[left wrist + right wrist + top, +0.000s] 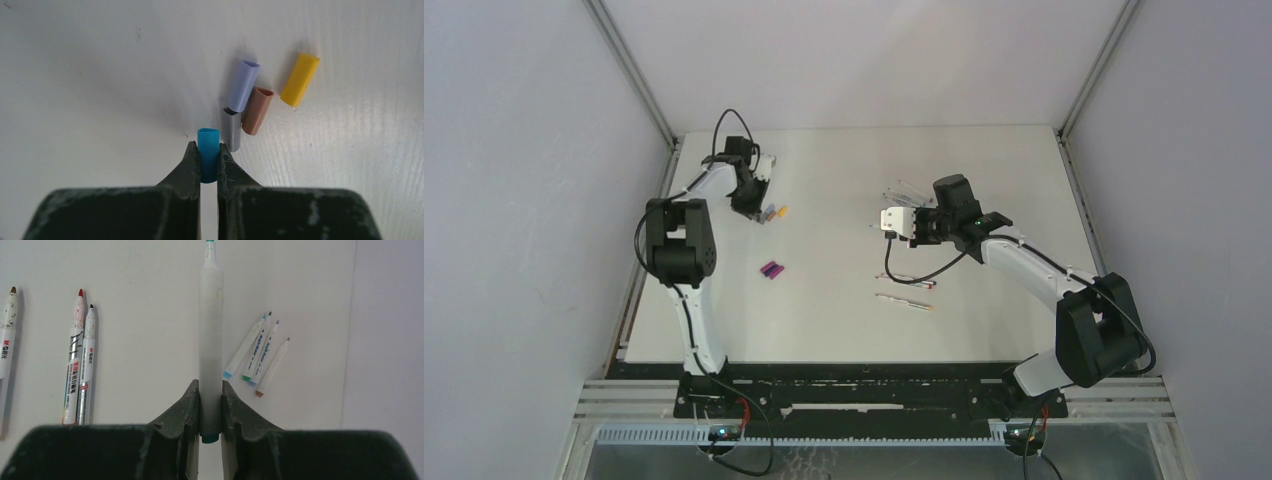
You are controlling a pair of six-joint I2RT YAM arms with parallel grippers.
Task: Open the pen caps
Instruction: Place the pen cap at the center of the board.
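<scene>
Left wrist: left gripper [208, 146] is pinching the blue cap [208, 137] just beside the grey cap [231, 131]. Letting go here is risking a nudge that sets the loose caps rolling.

Right wrist: right gripper [210, 387] is clamping the uncapped pen [210, 330] near its tail. The bare nib is risking a smear on the table [150, 280].

Top external: pen possibly lifted, too small to confirm.

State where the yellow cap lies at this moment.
In the left wrist view the yellow cap lies at upper right, just right of the brown cap.
</scene>
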